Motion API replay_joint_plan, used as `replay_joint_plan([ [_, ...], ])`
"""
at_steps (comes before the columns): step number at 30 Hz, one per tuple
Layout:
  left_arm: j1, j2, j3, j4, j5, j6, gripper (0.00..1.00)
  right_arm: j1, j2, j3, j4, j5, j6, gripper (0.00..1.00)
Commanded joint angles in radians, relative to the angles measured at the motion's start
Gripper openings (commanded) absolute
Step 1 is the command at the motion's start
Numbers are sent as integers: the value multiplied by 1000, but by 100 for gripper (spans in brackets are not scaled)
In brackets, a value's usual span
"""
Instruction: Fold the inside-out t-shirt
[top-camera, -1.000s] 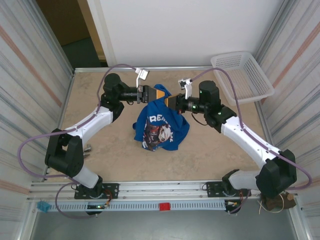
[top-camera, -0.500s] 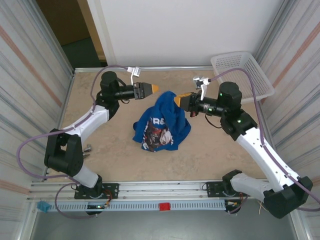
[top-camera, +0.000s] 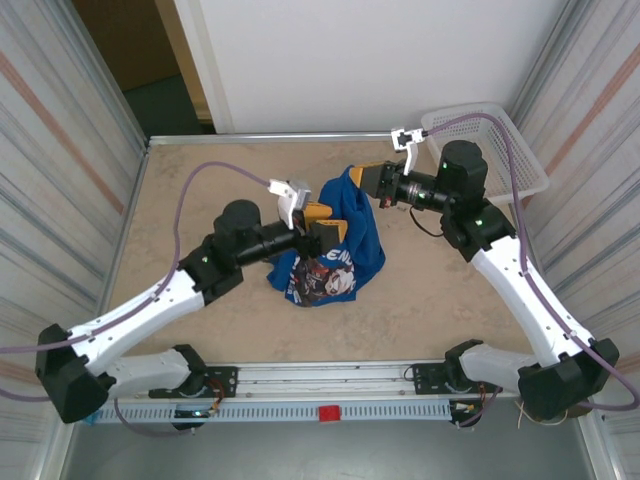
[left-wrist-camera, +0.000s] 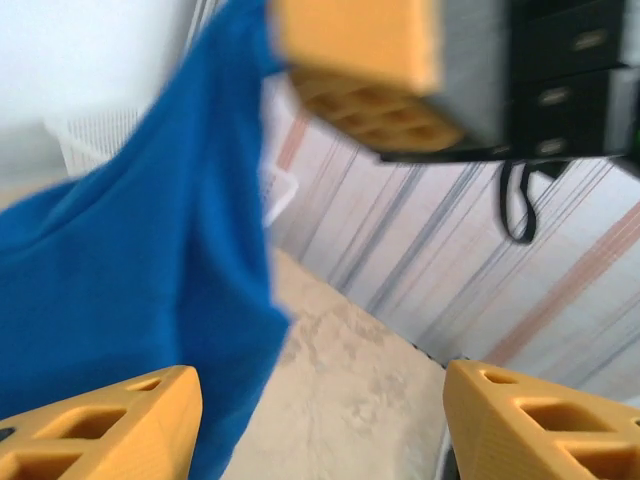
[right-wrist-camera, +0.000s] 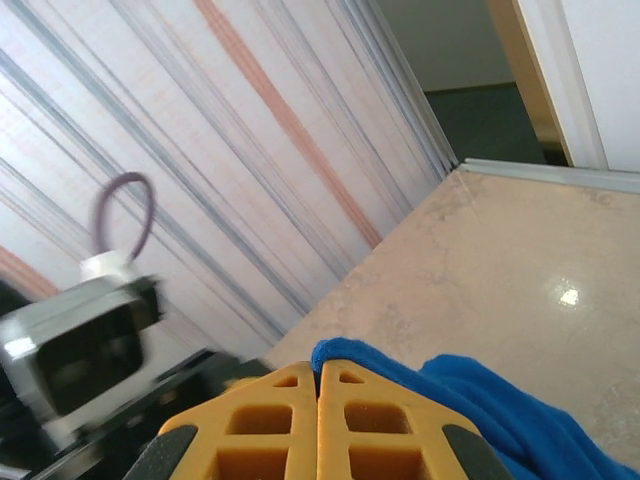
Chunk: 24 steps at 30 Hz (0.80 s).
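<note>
The inside-out t-shirt (top-camera: 352, 222) is royal blue and hangs from one pinched edge, its lower part with the dark print (top-camera: 325, 277) bunched on the table. My right gripper (top-camera: 364, 180) is shut on the top edge of the cloth; in the right wrist view its gripper (right-wrist-camera: 320, 385) clamps a blue fold (right-wrist-camera: 470, 395). My left gripper (top-camera: 323, 228) stands open just left of the hanging cloth, at mid height. In the left wrist view the gripper (left-wrist-camera: 320, 405) has nothing between its fingers, and the blue cloth (left-wrist-camera: 130, 270) hangs by the left finger.
A white lattice basket (top-camera: 490, 150) stands at the back right corner. Striped walls close in both sides of the beige table (top-camera: 200, 190), and a metal rail (top-camera: 330, 378) runs along its near edge. In the left wrist view the right gripper's fingers (left-wrist-camera: 360, 55) are close above.
My left gripper let go of the shirt, opened, and swung from the back left to the shirt's near left side. The right gripper carried the pinched edge up and toward the back right.
</note>
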Motion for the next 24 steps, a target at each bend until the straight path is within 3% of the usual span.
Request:
replay_joint_plan([
  [1, -46, 61, 24, -5, -353, 125, 65, 29, 5, 37, 10, 66, 21, 0],
  [6, -50, 195, 80, 37, -400, 78, 65, 69, 19, 44, 5, 120, 24, 0],
  [8, -50, 237, 112, 15, -455, 63, 58, 78, 19, 42, 7, 136, 27, 0],
  [10, -27, 252, 113, 10, -467, 61, 29, 73, 11, 39, 2, 165, 27, 0],
  [11, 4, 246, 103, 14, -415, 52, 14, 61, 6, 37, -1, 185, 28, 0],
  [12, 45, 234, 93, 17, -324, 45, 3, 42, 5, 34, -3, 206, 32, 0],
  [13, 87, 222, 84, 25, -210, 43, 0, 23, 9, 32, -3, 223, 38, 0],
  [15, 224, 220, 67, 92, 186, -34, 0, -43, 41, 20, 10, 244, 67, 0],
  [18, 376, 272, 64, 266, 627, -225, 0, -110, 140, 2, 85, 192, 122, 1],
  [20, 427, 299, 65, 358, 764, -317, 0, -126, 206, 9, 113, 121, 140, 45],
  [24, 466, 296, 101, 325, 888, -328, 0, -111, 160, -63, 131, 93, 120, 62],
])
